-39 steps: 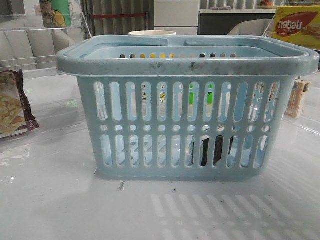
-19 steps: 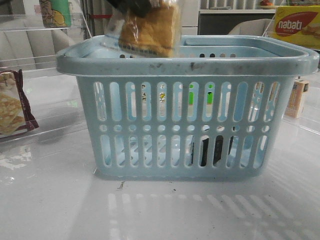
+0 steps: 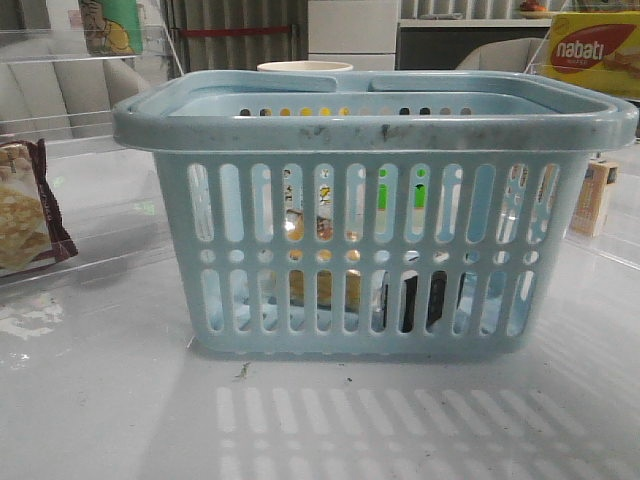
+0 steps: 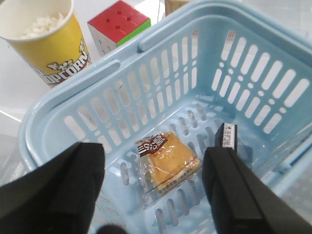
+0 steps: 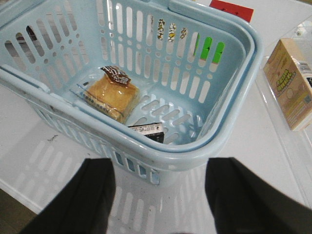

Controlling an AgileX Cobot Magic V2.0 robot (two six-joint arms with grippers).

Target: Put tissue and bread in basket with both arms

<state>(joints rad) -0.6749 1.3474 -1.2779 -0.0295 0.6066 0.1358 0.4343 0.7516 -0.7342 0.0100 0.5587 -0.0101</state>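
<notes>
The light-blue basket (image 3: 370, 125) stands mid-table. The clear-wrapped bread (image 4: 168, 161) lies on its floor; it also shows in the right wrist view (image 5: 111, 95) and through the slots in the front view (image 3: 322, 285). The black tissue pack (image 4: 226, 136) stands beside it inside the basket, seen too in the right wrist view (image 5: 147, 130) and the front view (image 3: 415, 300). My left gripper (image 4: 153, 195) is open and empty above the basket. My right gripper (image 5: 161, 200) is open and empty, above the table beside the basket's corner. Neither gripper shows in the front view.
A yellow popcorn cup (image 4: 46, 41) and a colour cube (image 4: 118, 22) stand behind the basket. A maroon-edged cracker packet (image 3: 25, 205) lies at the left. A tan box (image 5: 290, 85) stands at the right, and a Nabati box (image 3: 592, 50) sits back right.
Half a second ago the bread was held above the basket's rim. Now it lies on the basket floor and the gripper is gone from the front view.
</notes>
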